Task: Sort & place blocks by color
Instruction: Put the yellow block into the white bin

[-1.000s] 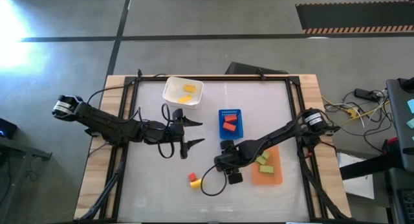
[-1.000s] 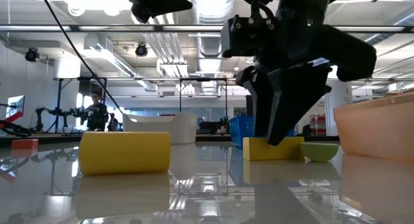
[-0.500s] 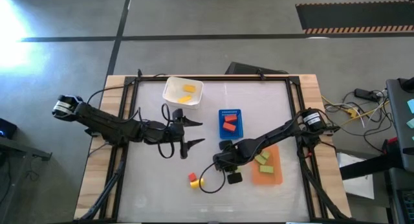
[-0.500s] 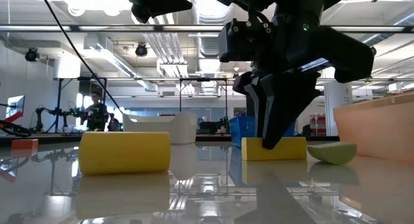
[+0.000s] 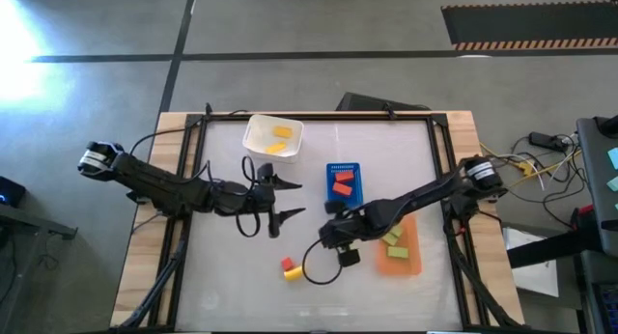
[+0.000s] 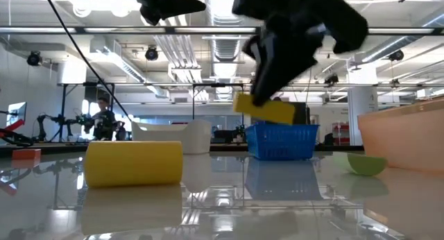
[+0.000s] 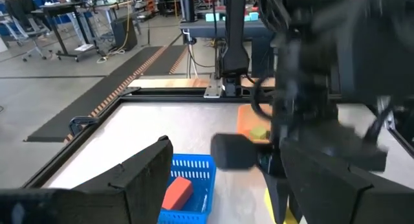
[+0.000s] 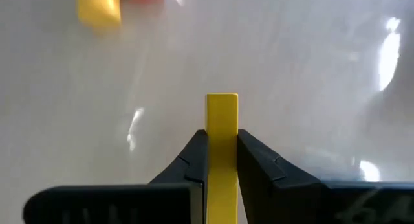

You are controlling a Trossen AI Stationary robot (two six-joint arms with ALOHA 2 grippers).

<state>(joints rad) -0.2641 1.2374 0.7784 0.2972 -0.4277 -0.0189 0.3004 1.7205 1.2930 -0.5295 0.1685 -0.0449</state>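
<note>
Right gripper [image 8: 222, 160] clamped on yellow block [image 8: 222, 130] beside blue tray [image 5: 344, 184]; left gripper [image 5: 287, 199] spread apart left of that tray.

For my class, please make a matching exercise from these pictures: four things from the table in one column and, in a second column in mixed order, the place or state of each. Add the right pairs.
Things
1. white tub
2. blue tray
3. orange tray
4. right gripper

Place or state
A. holds light green blocks
B. shut on a yellow block, lifted off the table
C. holds yellow blocks
D. holds red blocks

Pairs: 1-C, 2-D, 3-A, 4-B
</note>
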